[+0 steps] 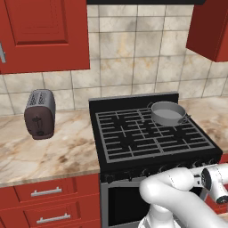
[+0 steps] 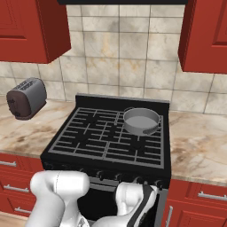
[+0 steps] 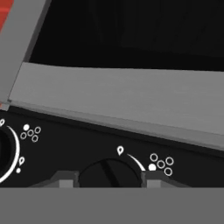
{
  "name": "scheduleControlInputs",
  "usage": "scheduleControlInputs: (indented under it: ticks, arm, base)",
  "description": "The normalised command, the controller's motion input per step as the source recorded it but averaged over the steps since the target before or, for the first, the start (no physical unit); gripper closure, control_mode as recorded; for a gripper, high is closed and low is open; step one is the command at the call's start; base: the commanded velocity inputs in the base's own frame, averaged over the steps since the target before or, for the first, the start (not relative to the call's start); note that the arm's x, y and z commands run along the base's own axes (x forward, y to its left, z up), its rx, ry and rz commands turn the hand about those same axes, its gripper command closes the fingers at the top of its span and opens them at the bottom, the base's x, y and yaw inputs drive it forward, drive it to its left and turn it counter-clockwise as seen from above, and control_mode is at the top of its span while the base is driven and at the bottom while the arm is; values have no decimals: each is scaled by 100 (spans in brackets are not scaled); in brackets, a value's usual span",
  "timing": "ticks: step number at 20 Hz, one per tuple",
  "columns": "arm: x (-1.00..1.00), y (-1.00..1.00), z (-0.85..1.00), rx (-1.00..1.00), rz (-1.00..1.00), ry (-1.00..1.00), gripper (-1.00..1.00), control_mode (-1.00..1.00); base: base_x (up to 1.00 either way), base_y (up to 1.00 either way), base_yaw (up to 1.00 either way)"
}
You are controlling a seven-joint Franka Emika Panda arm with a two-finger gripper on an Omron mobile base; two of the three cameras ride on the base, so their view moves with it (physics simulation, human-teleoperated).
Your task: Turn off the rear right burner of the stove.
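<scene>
The stove is a wide black gas range with grey bar grates. Its rear right burner is the back-right grate section, mostly covered by a grey pot standing on it. My arm reaches low in front of the row of front knobs. In the hand view, which is rolled upside down, a round dark knob with a straight ridge lies between the two tips of my gripper. The gripper is open, one tip on each side of the knob. A second knob shows at the left edge.
The grey oven handle runs close beside the knob panel, with the dark oven door beyond it. A grey-brown toaster stands on the marble counter left of the stove. Red cabinets hang overhead, and red drawers sit under the counter.
</scene>
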Motion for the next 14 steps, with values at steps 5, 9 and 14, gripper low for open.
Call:
scheduleControlInputs:
  ticks: [5, 9, 14]
  arm:
    - [19, 1, 2, 45, -17, -3, 100, -100]
    - [16, 6, 11, 46, -17, -2, 100, -100]
    - [4, 18, 13, 54, -20, 0, 100, -100]
  base:
    - [0, 0, 0]
    - [0, 0, 0]
    - [0, 0, 0]
